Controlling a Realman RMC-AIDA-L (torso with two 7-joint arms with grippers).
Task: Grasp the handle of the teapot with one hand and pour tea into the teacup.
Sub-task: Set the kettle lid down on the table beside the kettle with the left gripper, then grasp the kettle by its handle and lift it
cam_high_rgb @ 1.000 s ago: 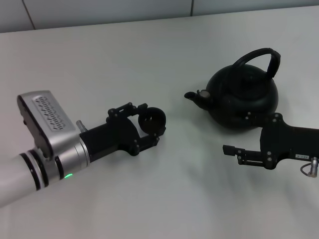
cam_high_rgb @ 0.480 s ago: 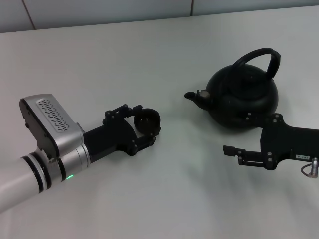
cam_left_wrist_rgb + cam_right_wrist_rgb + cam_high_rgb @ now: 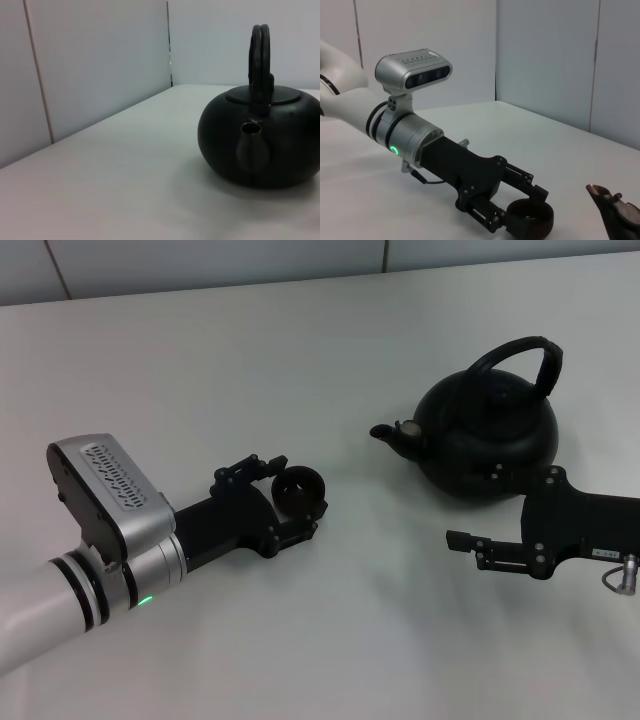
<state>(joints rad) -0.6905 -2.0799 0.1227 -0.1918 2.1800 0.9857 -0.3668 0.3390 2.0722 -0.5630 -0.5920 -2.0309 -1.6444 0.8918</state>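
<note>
The teapot [image 3: 487, 440] is seen standing upright on the white table [image 3: 300, 350] on the robot's right side, its spout [image 3: 392, 436] turned toward the left arm, and its arched handle [image 3: 522, 356] is left free. The step in hand is judged to be the preparation for the pour: the cup has been taken up, the pot has not. The left gripper [image 3: 297, 495] is held low over the table well apart from the teapot, and its fingers are closed around the small dark teacup [image 3: 300, 491], which is kept upright; the same grip is shown from the side in the right wrist view, around the teacup [image 3: 531, 217]. The right gripper [image 3: 462, 540] is parked just in front of the teapot, below the spout and clear of it. Next, the right gripper would probably have to be raised and carried over the pot to the handle, then closed on it.

The right fingers are plainly parted. The right arm is cut off at the frame edge. In the left wrist view only the teapot [image 3: 260, 137] is shown, with none of that arm's own fingers. Whether the teacup rests on the table or is held just above it cannot be made out.
</note>
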